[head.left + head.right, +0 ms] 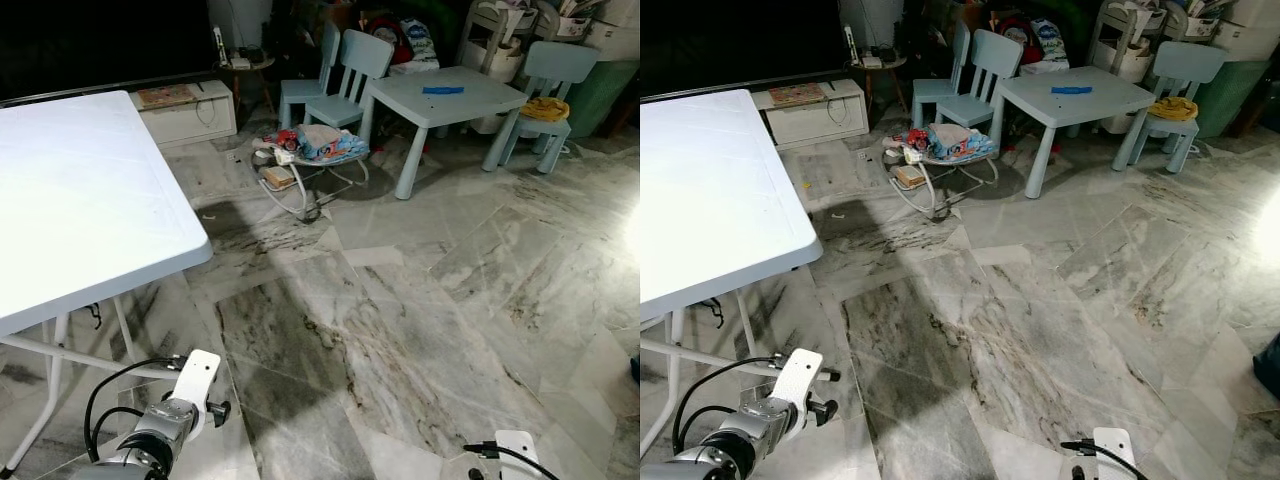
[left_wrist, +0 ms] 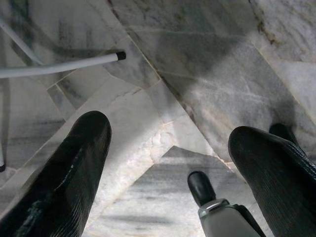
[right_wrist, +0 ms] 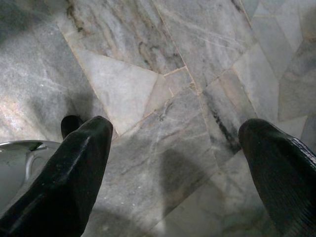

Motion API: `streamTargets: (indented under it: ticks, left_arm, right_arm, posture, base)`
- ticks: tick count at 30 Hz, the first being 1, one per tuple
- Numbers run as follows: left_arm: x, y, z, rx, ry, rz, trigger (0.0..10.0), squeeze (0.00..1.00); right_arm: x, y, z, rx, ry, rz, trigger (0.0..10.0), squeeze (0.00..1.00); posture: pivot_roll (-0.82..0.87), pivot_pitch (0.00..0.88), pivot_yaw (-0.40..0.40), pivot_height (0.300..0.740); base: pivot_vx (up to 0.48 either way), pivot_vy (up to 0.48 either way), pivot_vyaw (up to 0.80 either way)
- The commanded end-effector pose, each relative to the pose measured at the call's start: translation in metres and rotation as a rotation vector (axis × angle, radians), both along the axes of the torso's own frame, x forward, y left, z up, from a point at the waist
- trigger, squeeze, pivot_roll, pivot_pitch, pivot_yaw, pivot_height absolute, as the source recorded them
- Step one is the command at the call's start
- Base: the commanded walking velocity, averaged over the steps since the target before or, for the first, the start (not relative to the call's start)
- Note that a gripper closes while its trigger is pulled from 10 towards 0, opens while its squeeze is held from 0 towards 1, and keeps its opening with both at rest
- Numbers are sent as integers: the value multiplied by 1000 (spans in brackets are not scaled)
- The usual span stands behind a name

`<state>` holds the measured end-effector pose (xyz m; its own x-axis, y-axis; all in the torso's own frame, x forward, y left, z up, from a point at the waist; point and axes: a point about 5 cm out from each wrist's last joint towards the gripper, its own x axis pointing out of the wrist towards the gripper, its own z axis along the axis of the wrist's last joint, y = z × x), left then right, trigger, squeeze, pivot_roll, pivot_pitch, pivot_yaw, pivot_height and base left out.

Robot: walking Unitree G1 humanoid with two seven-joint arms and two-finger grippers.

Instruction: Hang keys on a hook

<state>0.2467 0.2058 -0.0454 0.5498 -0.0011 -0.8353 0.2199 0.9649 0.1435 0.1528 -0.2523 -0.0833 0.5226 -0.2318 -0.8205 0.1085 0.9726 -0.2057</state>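
no keys and no hook can be made out among the things seen, so the task is judged not yet started; a search is called for first. risk: the white folding table (image 1: 70, 200) stands close on the left, and its leg (image 2: 59, 65) lies just beside the left gripper (image 2: 168, 163), so a turn or a raised arm could clip the leg or the table edge. risk: clutter ahead, a baby bouncer (image 1: 310, 150) with toys on the marble floor (image 1: 420, 300), could be stepped into if the walk is made straight on. small keys could also be missed against the veined floor or in the dark corners at the back.

pose: both arms hang low by the body. the left gripper is pointed down at the floor, fingers (image 2: 64, 173) spread wide, nothing held. the right gripper (image 3: 173, 168) is likewise aimed at the floor, fingers (image 3: 69, 168) well apart, nothing between them. a small blue table (image 1: 445, 95) with children's chairs (image 1: 345, 70) stands well apart at the far side.
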Motion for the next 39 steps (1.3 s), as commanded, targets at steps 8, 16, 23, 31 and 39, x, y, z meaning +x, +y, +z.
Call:
streamTargets:
  ticks: [8, 16, 23, 31, 39]
  left_arm:
    - [1, 1, 1, 7, -7, -16, 10000, 0]
    - [2, 1, 2, 5, -8, -20, 10000, 0]
    - [2, 1, 2, 6, -7, -27, 10000, 0]
    - [2, 1, 2, 5, -6, -31, 10000, 0]
    - [2, 1, 2, 6, -6, -34, 10000, 0]
  right_arm:
    - [2, -1, 1, 1, -3, 3, 10000, 0]
    - [2, 0, 1, 1, -1, 4, 10000, 0]
    - [3, 0, 1, 7, -3, 4, 10000, 0]
    - [3, 0, 1, 8, -4, 6, 10000, 0]
    - [3, 1, 1, 14, -5, 6, 10000, 0]
  posture:
    - [2, 0, -29, 740]
    - [0, 0, -27, 740]
    - [0, 0, -27, 740]
    - [0, 0, -27, 740]
    - [0, 0, -25, 740]
  base:
    - [0, 0, -738]
    - [0, 0, -734]
    - [0, 0, -688]
    - [0, 0, -269]
    - [0, 0, 0]
